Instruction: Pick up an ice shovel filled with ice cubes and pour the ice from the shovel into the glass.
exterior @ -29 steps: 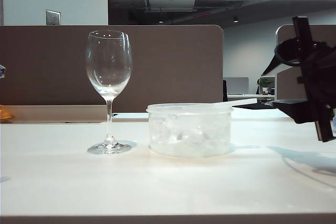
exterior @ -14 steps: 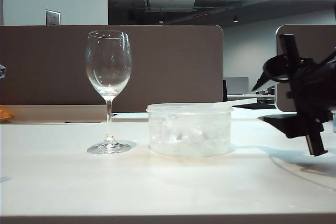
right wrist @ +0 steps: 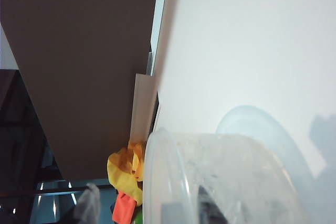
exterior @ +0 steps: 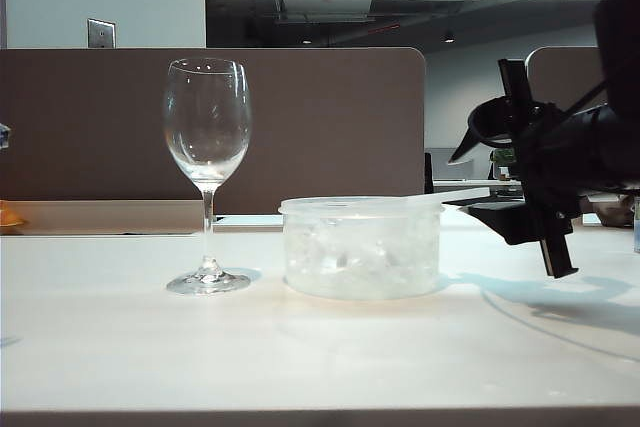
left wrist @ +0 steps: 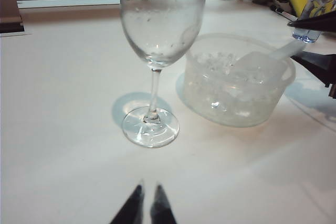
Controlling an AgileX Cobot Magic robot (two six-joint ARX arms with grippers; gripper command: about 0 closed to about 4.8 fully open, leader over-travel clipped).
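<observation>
While the left end effector (left wrist: 146, 201) rests closed, the right end effector (exterior: 505, 187) gapes by the ice shovel (exterior: 455, 195) handle.

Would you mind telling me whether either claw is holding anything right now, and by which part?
Nothing is held. The right claw stands open beside the ice shovel handle, not gripping it; the left claw is shut on nothing.
</observation>
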